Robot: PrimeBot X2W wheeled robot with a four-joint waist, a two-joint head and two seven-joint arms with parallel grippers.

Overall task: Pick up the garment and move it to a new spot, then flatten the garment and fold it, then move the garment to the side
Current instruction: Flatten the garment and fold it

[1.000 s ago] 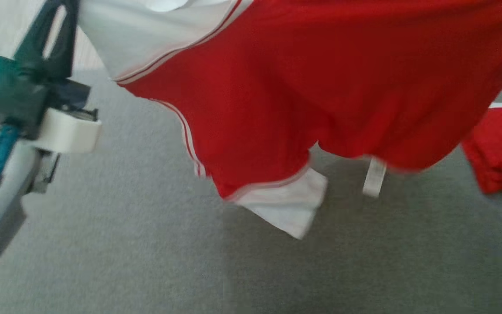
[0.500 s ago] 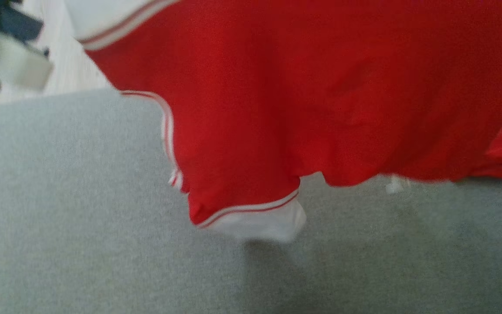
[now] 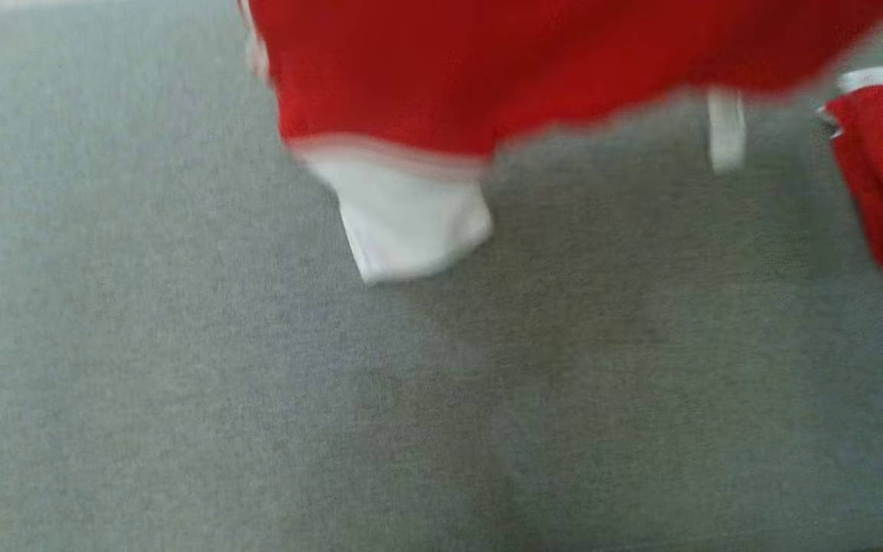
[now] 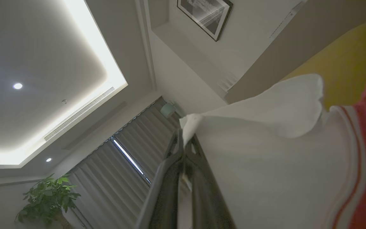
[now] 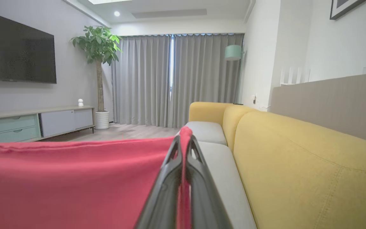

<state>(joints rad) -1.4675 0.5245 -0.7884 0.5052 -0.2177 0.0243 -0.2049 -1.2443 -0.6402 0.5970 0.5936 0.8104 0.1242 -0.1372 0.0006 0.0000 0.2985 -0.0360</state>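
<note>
1. The left gripper (image 4: 183,143), lower centre of its wrist view, is pinching a white corner of the garment (image 4: 265,159), fingers pressed together.
2. The right gripper (image 5: 184,143), lower centre of its wrist view, is pinching the red edge likewise.
3. In the head view it is hanging across the frame's top over the grey cushion (image 3: 257,383), long axis running left-right between the grips; neither arm seems nearer.
</note>
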